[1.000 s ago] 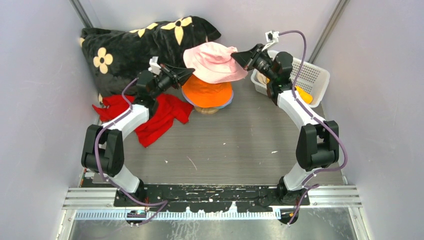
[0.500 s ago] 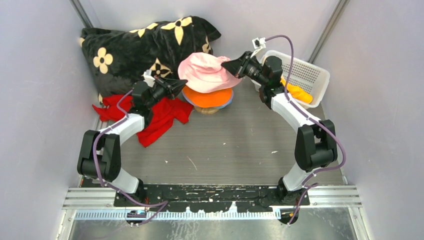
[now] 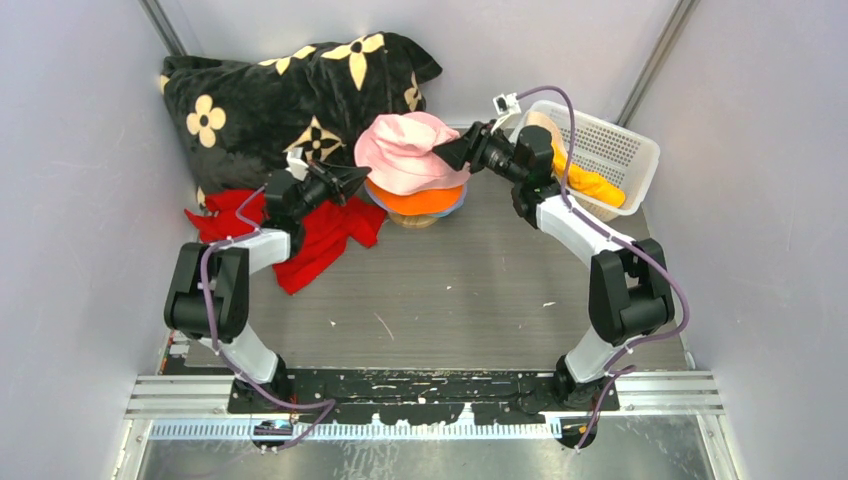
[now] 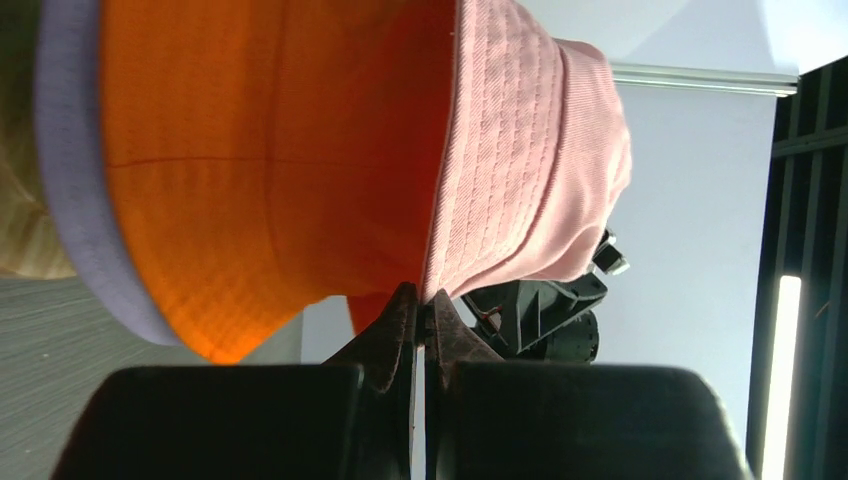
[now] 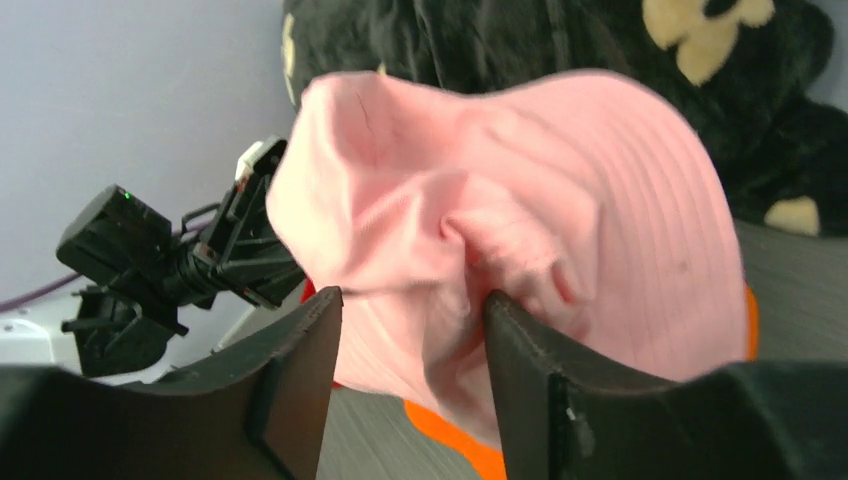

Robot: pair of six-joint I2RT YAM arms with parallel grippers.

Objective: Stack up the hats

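Left wrist: stitched pink hat [image 4: 530, 170] caps orange hat [image 4: 250, 170].

The pink hat [image 3: 405, 150] is sinking lower onto the orange hat [image 3: 425, 201]. The right gripper [image 5: 410, 310] is spreading its jaws, letting the fabric go.

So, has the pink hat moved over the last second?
Yes. The pink hat has shifted left, away from the white basket, and settled down over the orange hat, covering most of it.
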